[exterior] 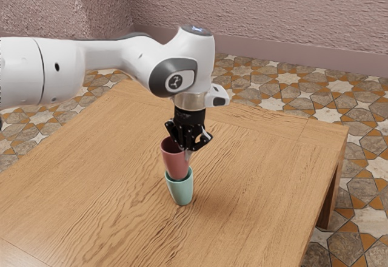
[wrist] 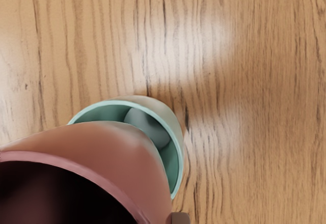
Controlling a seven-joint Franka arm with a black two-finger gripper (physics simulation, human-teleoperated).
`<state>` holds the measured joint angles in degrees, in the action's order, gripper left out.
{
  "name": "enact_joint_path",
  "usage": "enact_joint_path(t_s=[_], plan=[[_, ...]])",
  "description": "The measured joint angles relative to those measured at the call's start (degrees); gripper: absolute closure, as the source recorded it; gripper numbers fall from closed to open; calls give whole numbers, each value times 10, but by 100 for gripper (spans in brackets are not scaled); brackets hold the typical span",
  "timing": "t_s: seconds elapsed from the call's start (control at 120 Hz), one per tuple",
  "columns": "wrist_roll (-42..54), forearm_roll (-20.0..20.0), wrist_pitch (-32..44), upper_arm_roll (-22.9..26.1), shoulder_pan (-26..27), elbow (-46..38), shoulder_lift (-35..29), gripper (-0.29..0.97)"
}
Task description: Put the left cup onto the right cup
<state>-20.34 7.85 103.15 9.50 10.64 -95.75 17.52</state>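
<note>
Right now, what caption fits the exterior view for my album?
Black two-finger hand grips a tilted pink cup nested in a mint-green cup on a wooden table.

We see 2 cups stacked near the middle of the table (exterior: 91,176). The upper cup (exterior: 174,158) sits tilted inside the lower cup (exterior: 180,189), leaning toward the exterior view's left. Our gripper (exterior: 188,145) is just above, pinching the upper cup's rim.

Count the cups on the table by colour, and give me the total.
pink cup: 1
green cup: 1
Total: 2
</note>
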Motion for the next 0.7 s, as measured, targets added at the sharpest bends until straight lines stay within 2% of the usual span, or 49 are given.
enact_joint_path(t_s=[0.308,0.7], plan=[[-3,-2,3,0,-1,0,7,76],[-5,-8,4,-2,-2,0,10,48]])
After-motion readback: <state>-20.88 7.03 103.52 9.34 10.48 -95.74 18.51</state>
